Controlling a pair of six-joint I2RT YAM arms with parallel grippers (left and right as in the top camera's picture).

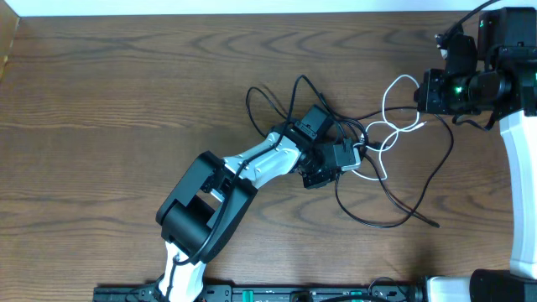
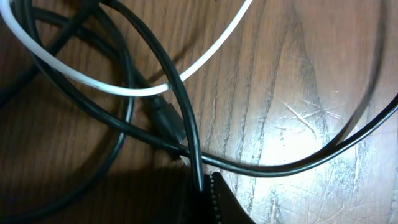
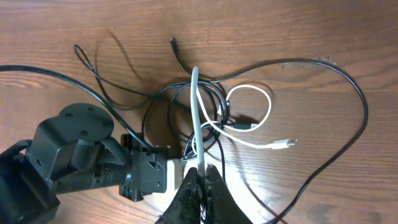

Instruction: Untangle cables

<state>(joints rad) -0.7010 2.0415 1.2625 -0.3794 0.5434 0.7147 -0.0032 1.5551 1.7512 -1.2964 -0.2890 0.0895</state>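
White cable (image 3: 196, 106) and black cable (image 2: 188, 124) lie tangled at mid-table (image 1: 126, 84), their loops spilling toward the right side. The right gripper (image 3: 200, 174) pinches the white cable and holds one strand up and away from the knot, likely to put tension on it so the crossings show. The left gripper (image 1: 348, 158) is down on the knot itself, seemingly to anchor or take the black cable while the white one is drawn clear.

The left wrist view alone shows the crossings close up: white passing over black, and a black strand running down beside a ridged pad (image 2: 217, 199). The opposite finger is lost in shadow there, but that claw is clamped. The right wrist view alone shows the white strand rising straight into its own fingers, and the white plug lying free to the right. Only the overhead shows both arms and how far apart they are.
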